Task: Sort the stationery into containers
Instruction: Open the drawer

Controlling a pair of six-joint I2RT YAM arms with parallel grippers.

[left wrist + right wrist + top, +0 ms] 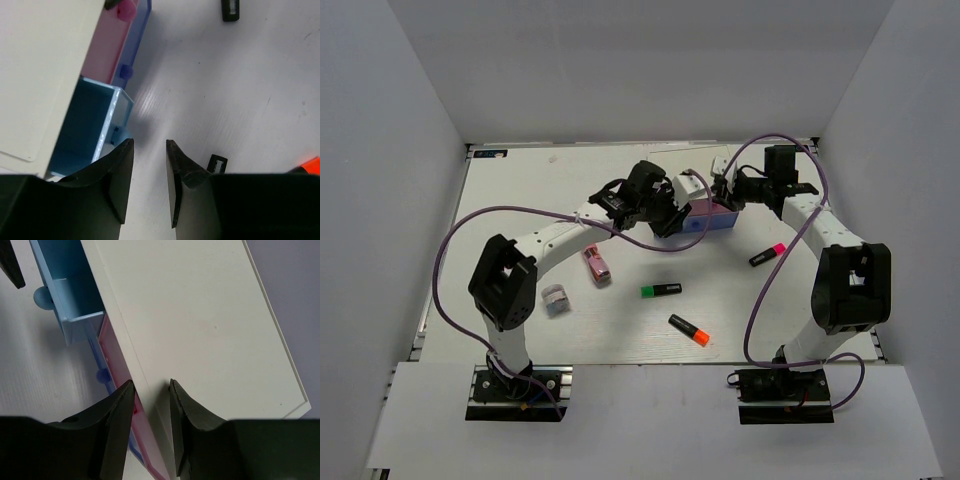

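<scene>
The white drawer box (pixel 703 203) stands at the table's middle back. Its light-blue drawer (pixel 95 125) is pulled out; the pink drawer (pixel 106 52) and blue-violet drawer (pixel 137 40) are in. My left gripper (pixel 150 145) is open and empty over the table, just in front of the light-blue drawer. My right gripper (pixel 150 385) is only part open, its tips straddling the front top edge of the box (pixel 200 315). The green-capped highlighter (pixel 661 290), orange-capped highlighter (pixel 689 330), pink-capped highlighter (pixel 768 255), pink oblong item (pixel 597 265) and grey-blue piece (pixel 555 299) lie on the table.
Grey walls enclose the table on the left, back and right. Purple cables loop from both arms over the table. The left arm (pixel 560 235) reaches across above the pink oblong item.
</scene>
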